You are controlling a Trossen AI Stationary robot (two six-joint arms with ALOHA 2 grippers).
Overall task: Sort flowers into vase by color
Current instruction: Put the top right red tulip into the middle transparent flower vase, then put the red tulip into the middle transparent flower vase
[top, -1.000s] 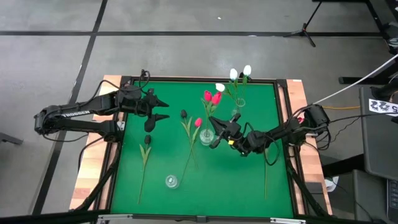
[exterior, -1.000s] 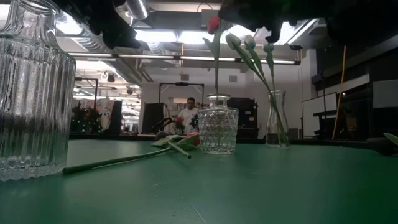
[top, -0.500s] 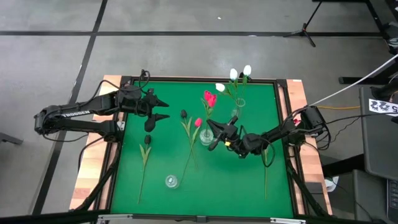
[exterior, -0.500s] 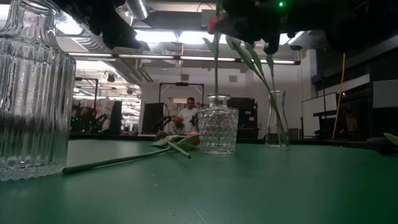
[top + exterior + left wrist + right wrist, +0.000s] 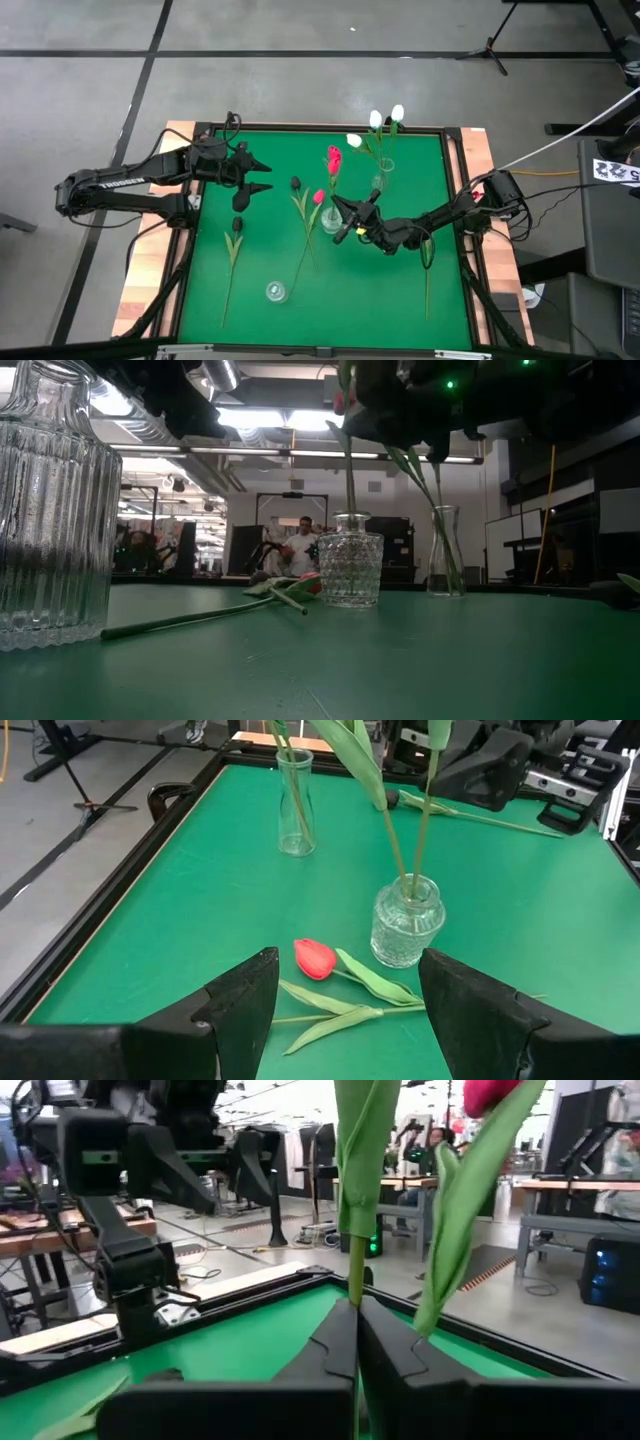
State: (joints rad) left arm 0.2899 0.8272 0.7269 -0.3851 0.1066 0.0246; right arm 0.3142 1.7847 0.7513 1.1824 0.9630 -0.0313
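Right hand point(image 5: 348, 214) nearer round vase point(image 5: 332, 219)

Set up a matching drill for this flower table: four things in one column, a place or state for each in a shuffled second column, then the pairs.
Things
1. white tulips
2. loose red tulip
3. right tool
4. left tool

Places or states
A. lying flat on the green mat beside the round vase
B. open, waiting over the mat's left side
C. standing in the slim vase at the far edge
D. shut on a stem above the round vase

Pairs: 1-C, 2-A, 3-D, 4-B
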